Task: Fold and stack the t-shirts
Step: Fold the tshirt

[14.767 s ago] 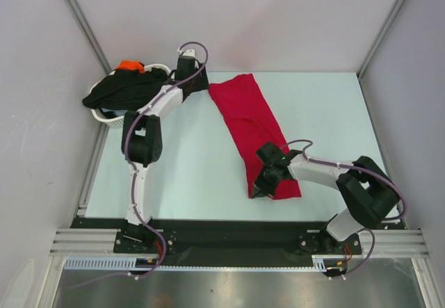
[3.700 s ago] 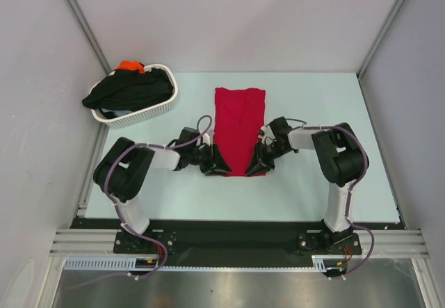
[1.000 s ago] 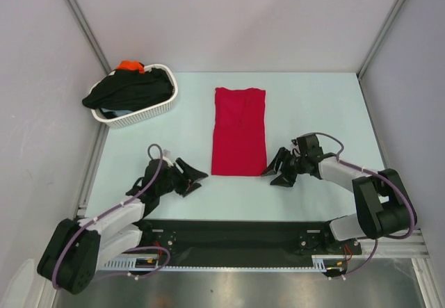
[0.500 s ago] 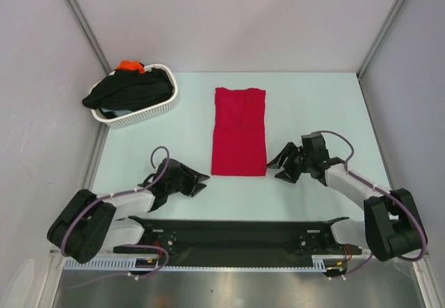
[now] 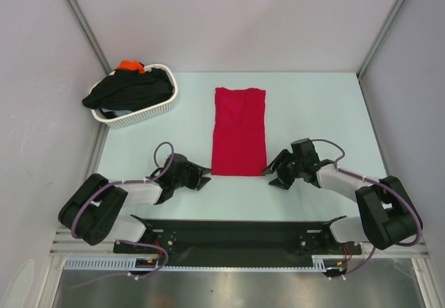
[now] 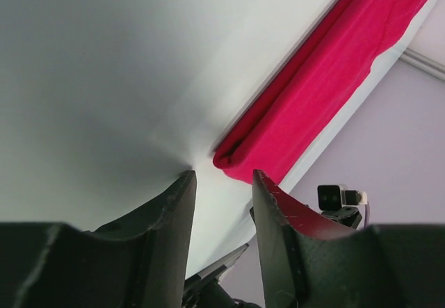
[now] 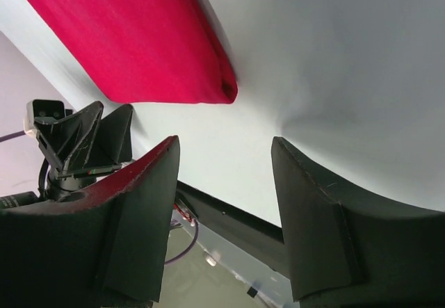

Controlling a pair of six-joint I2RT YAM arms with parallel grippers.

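Grippers back in: your left gripper (image 5: 202,175), narrowed but empty, and right gripper (image 5: 272,176), wider, empty, now flank the red t-shirt (image 5: 239,131) at its near hem, so the next fold looks ready.

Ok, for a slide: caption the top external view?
Left claw and right claw, both open, flank the near end of the folded red t-shirt; more t-shirts wait in the white basket.

Only a small part of the orange cloth shirt (image 5: 129,65) shows behind the black cloth shirt (image 5: 128,87), which hides the inside of the white woven plastic basket (image 5: 146,115). Both wrist views cut off the folded crimson red shirt (image 6: 327,92).
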